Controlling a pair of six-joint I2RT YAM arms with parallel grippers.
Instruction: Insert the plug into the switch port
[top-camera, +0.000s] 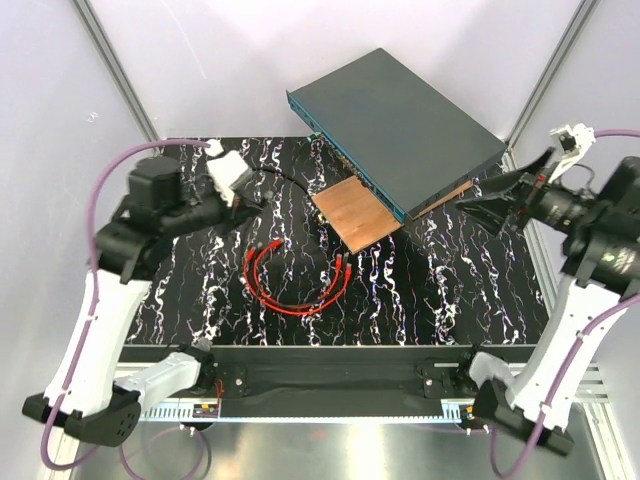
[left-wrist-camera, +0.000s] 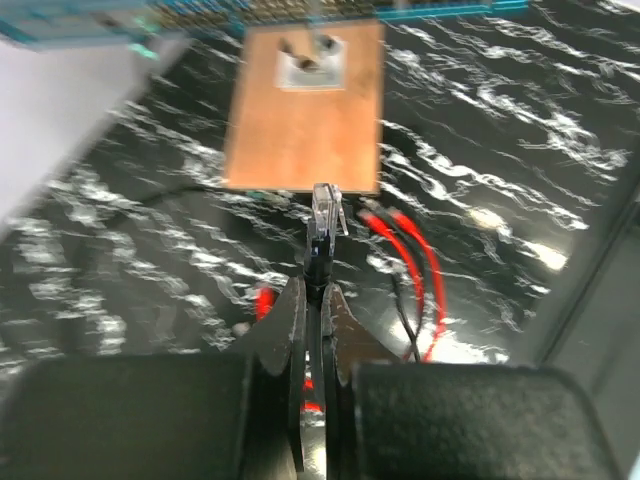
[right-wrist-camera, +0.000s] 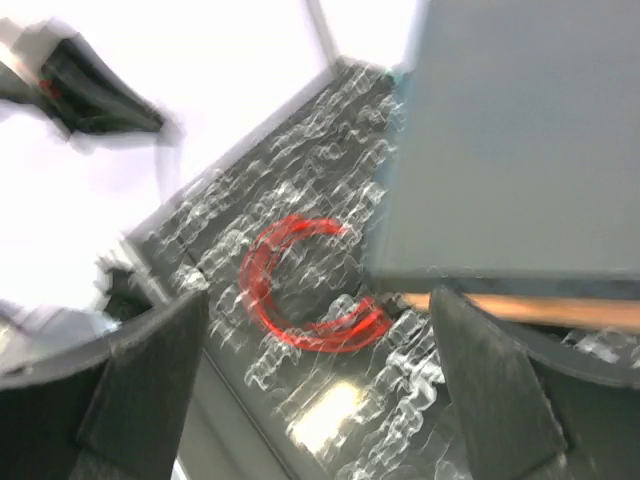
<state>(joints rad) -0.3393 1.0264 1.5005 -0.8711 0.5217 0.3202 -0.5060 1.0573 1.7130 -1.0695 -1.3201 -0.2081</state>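
Two bright-red cables lie curved in a U on the black marbled table, free of both grippers. Two plug ends point toward the wooden board; two red ends show in the left wrist view (left-wrist-camera: 385, 218). The dark-grey switch (top-camera: 405, 120) sits at the back, its teal port row (top-camera: 345, 158) facing front-left and blurred in the left wrist view (left-wrist-camera: 300, 10). My left gripper (top-camera: 243, 208) is shut on a thin black cable whose clear connector (left-wrist-camera: 327, 208) sticks out past the fingertips. My right gripper (top-camera: 497, 203) is open and empty, raised by the switch's right end.
A brown wooden board (top-camera: 356, 214) with a small metal fitting (left-wrist-camera: 310, 60) lies under the switch's front edge. The black cable (top-camera: 285, 180) trails across the back left of the table. Metal frame posts stand at the back corners.
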